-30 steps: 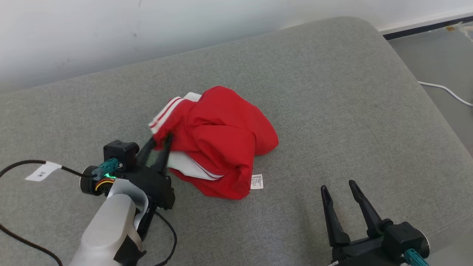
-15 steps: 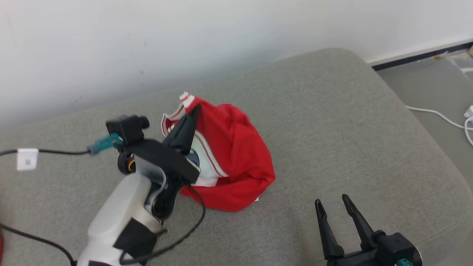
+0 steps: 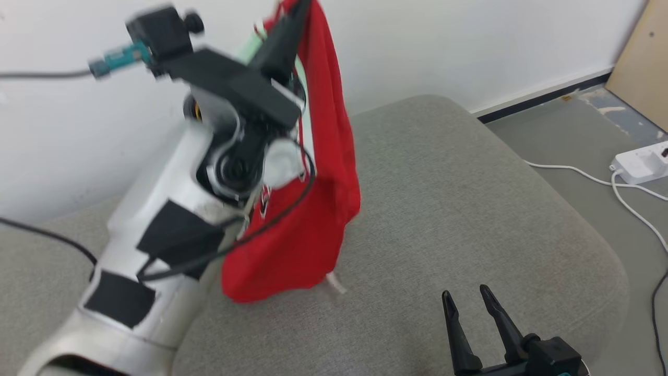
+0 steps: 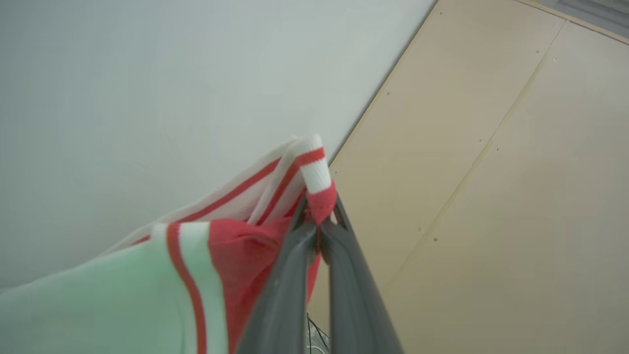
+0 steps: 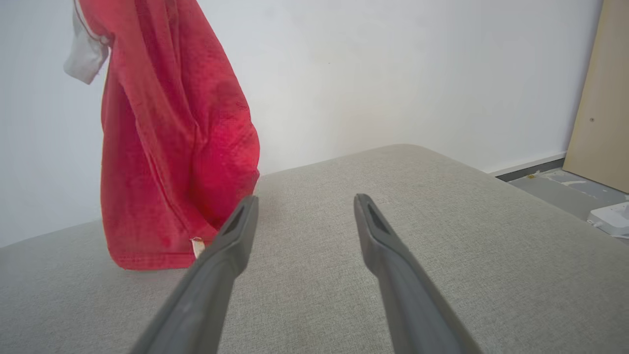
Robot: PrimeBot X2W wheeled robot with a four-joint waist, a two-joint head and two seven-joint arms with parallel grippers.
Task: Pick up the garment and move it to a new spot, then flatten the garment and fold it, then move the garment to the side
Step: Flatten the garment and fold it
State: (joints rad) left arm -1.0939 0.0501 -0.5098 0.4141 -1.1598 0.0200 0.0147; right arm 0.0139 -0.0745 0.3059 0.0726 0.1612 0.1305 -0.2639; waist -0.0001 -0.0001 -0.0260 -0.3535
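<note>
The garment (image 3: 323, 172) is red with white, red-striped trim. It hangs in a long drape from my left gripper (image 3: 300, 8), raised high at the top of the head view. In the left wrist view the left gripper (image 4: 320, 214) is shut on the striped trim of the garment (image 4: 236, 246). The garment's lower hem (image 5: 147, 255) touches the grey cushion (image 5: 442, 221). My right gripper (image 3: 465, 296) stands open at the lower right, low over the cushion (image 3: 443, 209), with nothing between its fingers (image 5: 236, 231).
A white wall (image 3: 443, 47) runs behind the cushion. To the right lie bare floor, a white power strip (image 3: 639, 162) with white cables, and a leaning tan board (image 3: 644, 62). A black cable (image 3: 31, 235) trails from my left arm.
My left gripper shut on the garment's trim and rose high, pulling the garment off the cushion into a hanging drape. The head camera tilted upward. The right gripper stayed open.
</note>
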